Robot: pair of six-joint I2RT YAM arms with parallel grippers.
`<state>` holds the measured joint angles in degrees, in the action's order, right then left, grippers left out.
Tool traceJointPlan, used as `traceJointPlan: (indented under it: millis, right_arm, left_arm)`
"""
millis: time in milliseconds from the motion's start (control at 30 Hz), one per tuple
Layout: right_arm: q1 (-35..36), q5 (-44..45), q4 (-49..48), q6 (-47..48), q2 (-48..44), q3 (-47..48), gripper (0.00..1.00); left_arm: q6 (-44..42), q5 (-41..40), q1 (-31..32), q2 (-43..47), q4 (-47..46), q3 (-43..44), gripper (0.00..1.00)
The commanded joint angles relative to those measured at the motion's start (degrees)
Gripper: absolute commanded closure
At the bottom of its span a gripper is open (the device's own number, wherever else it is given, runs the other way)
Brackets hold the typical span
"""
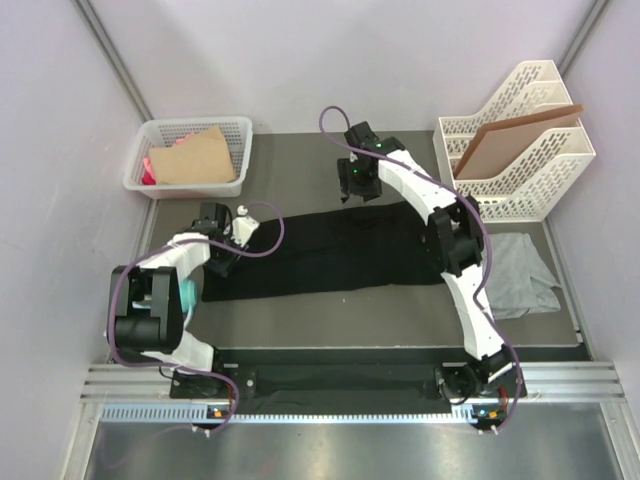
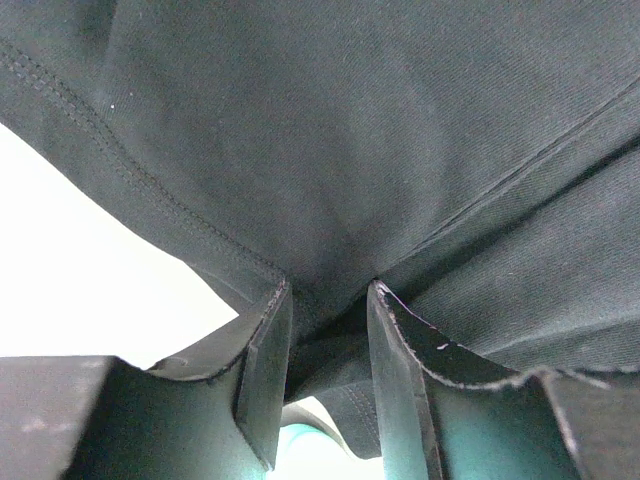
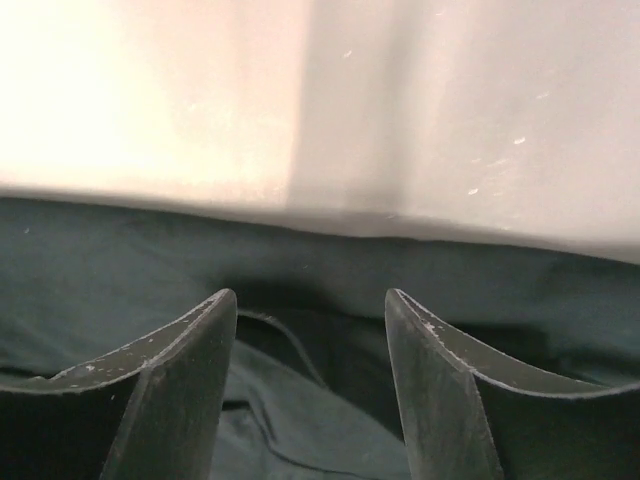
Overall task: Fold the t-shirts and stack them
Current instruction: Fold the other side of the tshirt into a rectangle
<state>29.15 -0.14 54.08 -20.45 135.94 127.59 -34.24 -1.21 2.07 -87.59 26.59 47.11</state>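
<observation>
Top view: the black t-shirt lies as a long folded strip across the worktop, with the grey t-shirt crumpled beside its right end. Left wrist: the left fingers pinch a black fold. Right wrist: the right fingers stand spread over the black cloth's edge, gripping nothing.

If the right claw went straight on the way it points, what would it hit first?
Most likely the black t-shirt, whose edge lies just ahead of the open right gripper; beneath that is the grey worktop. Depth is unclear.
</observation>
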Motion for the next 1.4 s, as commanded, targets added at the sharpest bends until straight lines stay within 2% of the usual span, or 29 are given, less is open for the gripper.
traceJointPlan:
  millis: [0,167,267,400,533,700,967,1133,1200,1367]
  right_arm:
    - [-1.90,4.00,-0.37,1.46,-6.28,-2.59,0.38]
    - [-4.27,4.19,-8.80,0.41,-23.48,-22.59,0.41]
    - [-4.98,3.22,-10.40,0.23,-27.82,-28.95,0.45]
    - [-4.98,2.78,-11.81,0.15,-27.40,-32.93,0.50]
    - [-5.06,2.43,-11.90,-0.21,-22.05,-31.71,0.55]
    - [-6.20,2.08,-10.23,-0.21,-15.80,-25.56,0.66]
    - [-8.67,1.55,-8.65,0.06,-9.21,-15.64,0.71]
    - [-9.19,2.69,-7.60,1.73,-7.18,-10.53,0.70]
    - [-9.28,3.22,-7.15,1.73,-7.53,-9.12,0.61]
    - [-8.40,4.27,-7.33,1.11,-16.04,-15.85,0.53]
  left_arm:
    - [-0.92,-2.74,-0.40,0.84,4.34,-2.29,0.58]
    - [-0.92,-1.52,-0.40,3.56,8.82,1.40,0.58]
    - [-0.48,-0.28,-0.40,4.53,10.58,4.12,0.58]
    - [0.31,0.95,-0.40,5.50,12.96,6.24,0.57]
    - [0.75,0.95,-0.40,6.38,13.49,5.71,0.57]
    - [0.84,0.86,-0.40,8.22,13.40,3.78,0.57]
    - [0.66,0.95,-0.40,11.39,14.02,1.32,0.57]
    - [0.40,2.09,-0.40,12.79,13.75,-0.79,0.57]
    - [0.40,1.83,-0.40,13.15,13.58,-1.32,0.57]
    - [0.49,2.00,-0.40,12.89,12.79,-2.20,0.57]
